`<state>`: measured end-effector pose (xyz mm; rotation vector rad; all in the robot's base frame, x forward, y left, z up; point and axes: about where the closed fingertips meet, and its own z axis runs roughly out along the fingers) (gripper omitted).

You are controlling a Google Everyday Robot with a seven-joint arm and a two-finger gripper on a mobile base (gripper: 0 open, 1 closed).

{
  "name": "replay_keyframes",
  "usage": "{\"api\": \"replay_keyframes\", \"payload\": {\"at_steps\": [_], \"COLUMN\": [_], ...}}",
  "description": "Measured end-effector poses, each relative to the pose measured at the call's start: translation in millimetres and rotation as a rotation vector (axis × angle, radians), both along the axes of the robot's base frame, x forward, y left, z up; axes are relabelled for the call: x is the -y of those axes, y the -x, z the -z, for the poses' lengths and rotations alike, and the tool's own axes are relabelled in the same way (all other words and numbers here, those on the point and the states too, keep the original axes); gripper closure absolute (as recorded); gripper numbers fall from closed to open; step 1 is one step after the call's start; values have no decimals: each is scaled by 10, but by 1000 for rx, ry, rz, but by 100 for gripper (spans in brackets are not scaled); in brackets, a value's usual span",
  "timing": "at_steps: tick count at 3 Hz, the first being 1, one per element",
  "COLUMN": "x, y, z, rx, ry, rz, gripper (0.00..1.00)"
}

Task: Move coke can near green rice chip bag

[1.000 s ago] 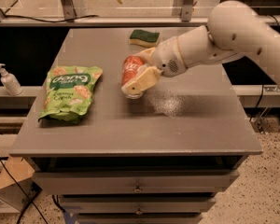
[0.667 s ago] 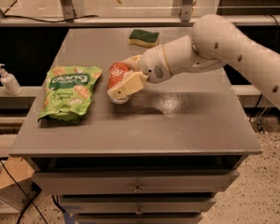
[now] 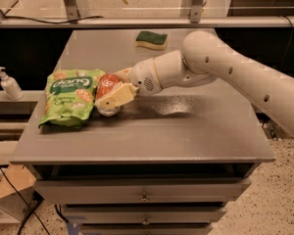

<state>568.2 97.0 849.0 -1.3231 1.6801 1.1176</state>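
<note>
The red coke can (image 3: 106,85) is between the cream fingers of my gripper (image 3: 112,96), which are opening around it, on the grey table (image 3: 152,136). The can sits right beside the right edge of the green rice chip bag (image 3: 69,102), which lies flat at the table's left side. My white arm (image 3: 220,70) reaches in from the right across the table.
A green-and-yellow sponge (image 3: 151,39) lies at the back of the table. A white pump bottle (image 3: 9,84) stands on a shelf to the left, off the table. Drawers (image 3: 144,192) are below the table front. A cardboard box (image 3: 10,192) sits on the floor at left.
My gripper has carried the coke can leftward and down, from the table's middle to right beside the chip bag. The bag has shifted slightly left; the sponge has not moved.
</note>
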Motion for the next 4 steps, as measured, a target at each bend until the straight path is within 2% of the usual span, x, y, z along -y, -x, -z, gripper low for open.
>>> {"api": "replay_keyframes", "payload": {"at_steps": [2, 3, 4], "x": [-104, -123, -124], "y": [46, 55, 55], "z": [24, 25, 25], "rx": [-11, -11, -11], "ry": [-14, -14, -14], "rz": [-4, -7, -7], "gripper": [11, 0, 0]}}
